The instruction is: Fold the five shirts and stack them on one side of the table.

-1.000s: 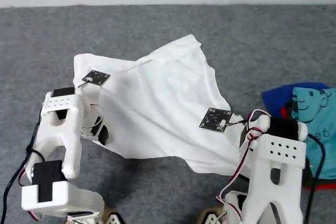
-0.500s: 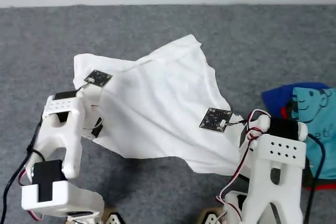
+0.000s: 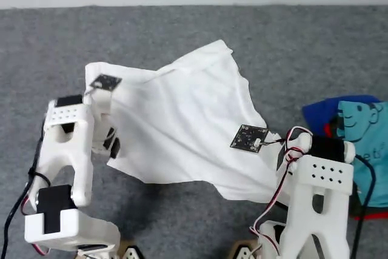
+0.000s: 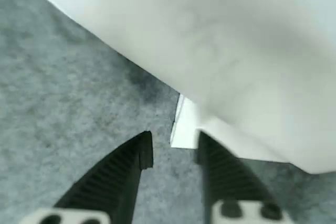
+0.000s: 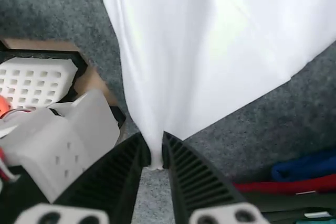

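A white shirt (image 3: pixel 182 119) lies spread and rumpled over the grey table's middle. My right gripper (image 5: pixel 155 157) is shut on a bunched corner of the white shirt (image 5: pixel 210 51), and the cloth rises from its fingertips in a taut fold. In the high view that corner sits beside the right arm (image 3: pixel 315 174). My left gripper (image 4: pixel 172 148) is open just above the carpet, and the edge of the white shirt (image 4: pixel 220 51) with a small white tab lies right in front of its fingertips. From above, the left gripper (image 3: pixel 112 147) is at the shirt's near left edge.
A pile of blue, teal and red shirts (image 3: pixel 357 144) lies at the table's right edge, close to the right arm. Its blue and red cloth (image 5: pixel 304 177) also lies near the right gripper. Grey carpet (image 3: pixel 182 210) covers the table.
The left arm has shifted slightly left and away from the table's front, along the shirt's left edge. The right arm and the shirt corner it holds have stayed put.
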You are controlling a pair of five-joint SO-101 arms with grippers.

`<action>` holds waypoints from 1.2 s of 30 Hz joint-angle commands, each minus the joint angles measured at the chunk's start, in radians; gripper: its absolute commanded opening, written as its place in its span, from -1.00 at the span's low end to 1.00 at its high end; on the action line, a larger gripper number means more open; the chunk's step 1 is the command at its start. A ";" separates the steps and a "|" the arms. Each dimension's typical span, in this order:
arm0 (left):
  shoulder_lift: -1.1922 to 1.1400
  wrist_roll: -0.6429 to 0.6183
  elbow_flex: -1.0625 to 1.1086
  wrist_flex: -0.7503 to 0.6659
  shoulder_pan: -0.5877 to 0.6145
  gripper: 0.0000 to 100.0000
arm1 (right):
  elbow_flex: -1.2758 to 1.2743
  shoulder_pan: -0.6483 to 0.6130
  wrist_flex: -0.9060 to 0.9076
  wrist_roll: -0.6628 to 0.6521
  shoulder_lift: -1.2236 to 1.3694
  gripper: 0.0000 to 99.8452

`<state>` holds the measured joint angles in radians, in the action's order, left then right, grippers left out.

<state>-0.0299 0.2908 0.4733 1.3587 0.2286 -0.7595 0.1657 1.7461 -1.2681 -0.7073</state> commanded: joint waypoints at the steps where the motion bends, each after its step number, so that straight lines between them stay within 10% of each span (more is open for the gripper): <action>1: 0.040 -0.015 -0.035 0.043 -0.011 -0.62 | 0.032 0.005 0.027 -0.005 -0.021 -0.98; 20: 0.009 -0.015 0.300 -0.365 -0.055 -0.88 | 0.032 0.005 0.028 -0.003 -0.021 -0.98; 36: 0.192 -0.011 0.056 0.140 -0.052 -0.97 | 0.035 0.004 -0.002 0.081 -0.297 -0.98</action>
<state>0.0606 0.2816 0.5946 1.3679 0.1780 -0.7595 0.1657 1.7400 -1.2068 -0.8853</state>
